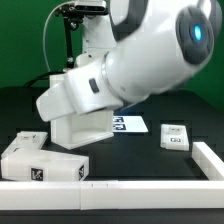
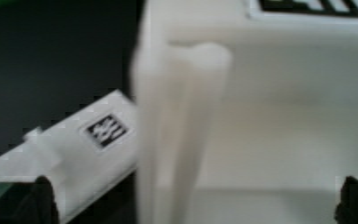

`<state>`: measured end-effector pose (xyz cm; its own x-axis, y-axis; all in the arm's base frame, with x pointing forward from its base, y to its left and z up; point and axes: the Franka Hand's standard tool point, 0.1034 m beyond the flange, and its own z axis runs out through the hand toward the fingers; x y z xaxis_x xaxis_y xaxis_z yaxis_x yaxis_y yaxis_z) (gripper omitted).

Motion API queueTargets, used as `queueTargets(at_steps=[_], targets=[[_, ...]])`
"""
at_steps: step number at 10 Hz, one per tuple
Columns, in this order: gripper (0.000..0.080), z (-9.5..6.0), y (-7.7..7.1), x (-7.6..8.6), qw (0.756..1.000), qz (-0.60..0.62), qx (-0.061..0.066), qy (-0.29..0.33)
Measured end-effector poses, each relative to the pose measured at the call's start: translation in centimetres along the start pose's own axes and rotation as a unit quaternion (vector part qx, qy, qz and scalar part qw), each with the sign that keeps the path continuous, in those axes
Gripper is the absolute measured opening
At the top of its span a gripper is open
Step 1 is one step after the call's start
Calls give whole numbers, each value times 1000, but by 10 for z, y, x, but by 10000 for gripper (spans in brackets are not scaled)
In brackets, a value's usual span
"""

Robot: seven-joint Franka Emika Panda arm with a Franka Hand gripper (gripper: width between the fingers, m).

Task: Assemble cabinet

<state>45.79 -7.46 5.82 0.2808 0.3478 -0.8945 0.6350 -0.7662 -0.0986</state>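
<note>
The white cabinet box [image 2: 265, 110] fills the wrist view, with a black-and-white tag [image 2: 309, 7] on its far face and a raised rib [image 2: 185, 130] along its near edge. My gripper [image 2: 194, 205] is open wide, close over the box. Its dark fingertips [image 2: 23, 200] show at both sides, and the one beside the panel stands apart from the box edge. A white tagged panel [image 2: 91, 132] lies beside the box. In the exterior view the box [image 1: 82, 125] sits under the arm's hand [image 1: 72, 95], which hides the fingers.
A long white tagged block [image 1: 40, 162] lies at the exterior view's lower left. A small white tagged block [image 1: 175, 137] lies at its right. The marker board [image 1: 129, 124] lies behind the box. A white rail [image 1: 150, 190] borders the table's front and right.
</note>
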Motion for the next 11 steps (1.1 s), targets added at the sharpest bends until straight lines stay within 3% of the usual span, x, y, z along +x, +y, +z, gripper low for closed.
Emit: queueTargets(at_steps=[7, 10, 11], targets=[[796, -1, 13, -14, 1000, -13, 3, 5], [796, 4, 10, -13, 1000, -16, 4, 4], [743, 3, 10, -12, 1000, -16, 4, 5]])
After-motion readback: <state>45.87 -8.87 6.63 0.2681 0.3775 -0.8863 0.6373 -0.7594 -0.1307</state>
